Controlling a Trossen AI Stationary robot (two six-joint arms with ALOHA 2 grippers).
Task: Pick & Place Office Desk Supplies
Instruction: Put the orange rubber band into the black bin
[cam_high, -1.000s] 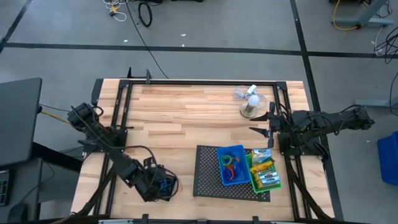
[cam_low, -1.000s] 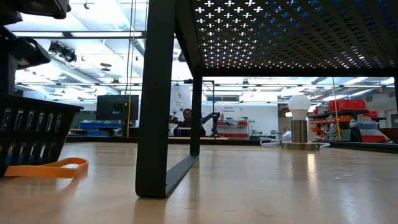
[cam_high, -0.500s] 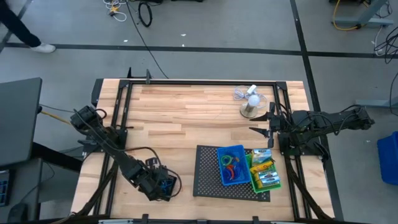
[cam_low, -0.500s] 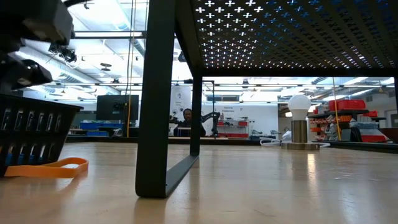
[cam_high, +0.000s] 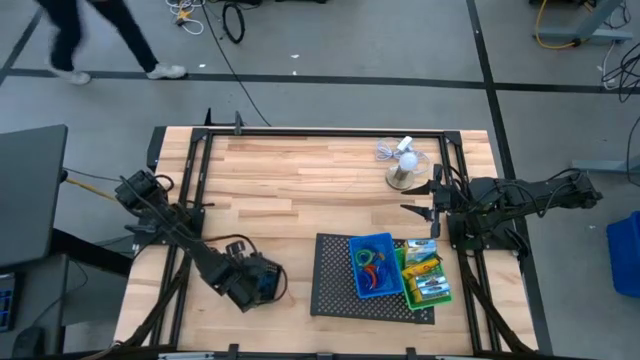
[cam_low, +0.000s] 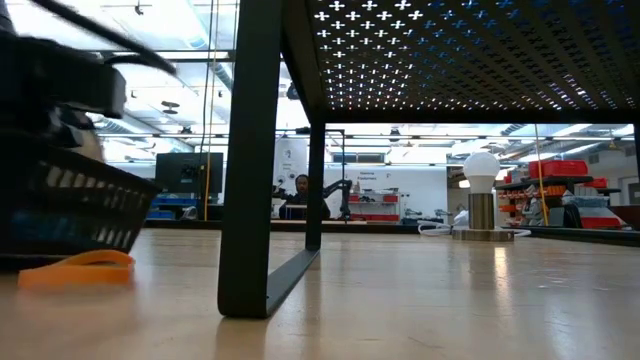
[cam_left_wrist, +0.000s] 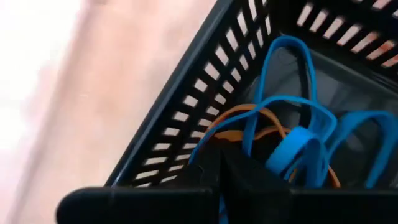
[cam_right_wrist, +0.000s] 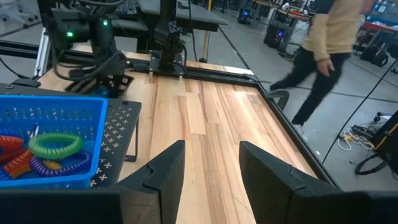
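Left gripper (cam_high: 262, 284): closed tight inside black bin (cam_left_wrist: 186, 106), near table's front-left edge.
Bin: blue and orange bands (cam_left_wrist: 292, 140) inside.
Right gripper (cam_high: 437, 198): open, empty, beside white lamp (cam_high: 404, 165).
Blue bin (cam_high: 372, 264): on mesh tray (cam_high: 335, 275).

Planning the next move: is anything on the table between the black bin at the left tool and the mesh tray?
Yes: an orange band lies on the wood between the black bin, at the left tool, and the mesh tray.
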